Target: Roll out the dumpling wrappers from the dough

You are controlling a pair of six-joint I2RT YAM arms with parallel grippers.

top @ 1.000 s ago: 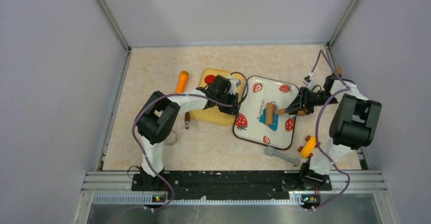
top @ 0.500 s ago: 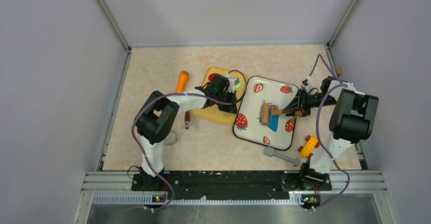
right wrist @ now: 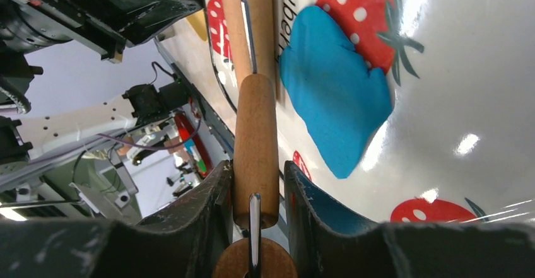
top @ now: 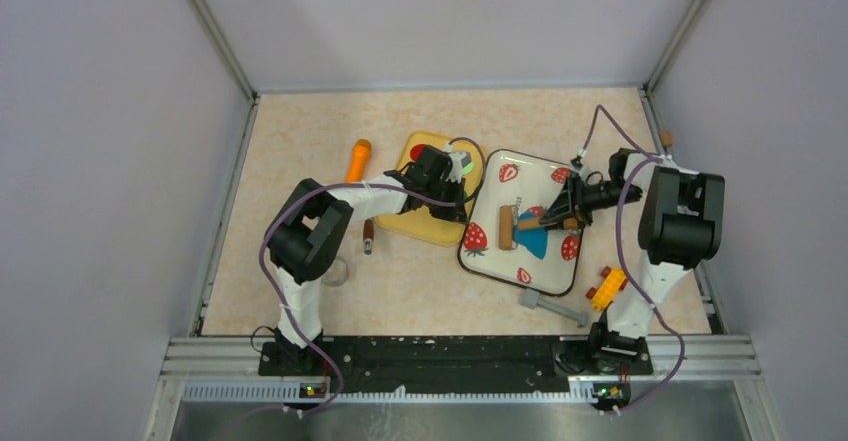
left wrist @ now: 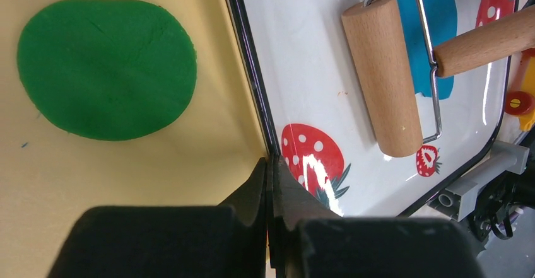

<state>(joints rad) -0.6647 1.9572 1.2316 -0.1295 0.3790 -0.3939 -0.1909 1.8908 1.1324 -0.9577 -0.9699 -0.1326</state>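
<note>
The dough (right wrist: 334, 95) is a flattened, irregular blue patch on the strawberry-printed tray (top: 545, 169). It also shows as the dough (top: 537, 244) from above. My right gripper (right wrist: 255, 167) is shut on the wooden handle of the rolling pin (right wrist: 255, 133). The pin's roller (top: 505, 229) lies on the tray just left of the dough. My left gripper (left wrist: 268, 159) is shut on the tray's black rim (left wrist: 246, 70) at its left edge. A green and a red dumpling wrapper are in view.
A yellow board (top: 415, 226) left of the tray carries a green disc (left wrist: 107, 70) and a red disc (top: 415, 151). An orange tool (top: 358, 159) and a brown-handled tool (top: 369, 236) lie further left. A yellow toy (top: 606, 288) and a grey tool (top: 552, 307) lie near the tray's front corner.
My right gripper has pushed the rolling pin leftward, so the roller has passed over the dough to its left side. My left gripper has shut at the tray's rim.
</note>
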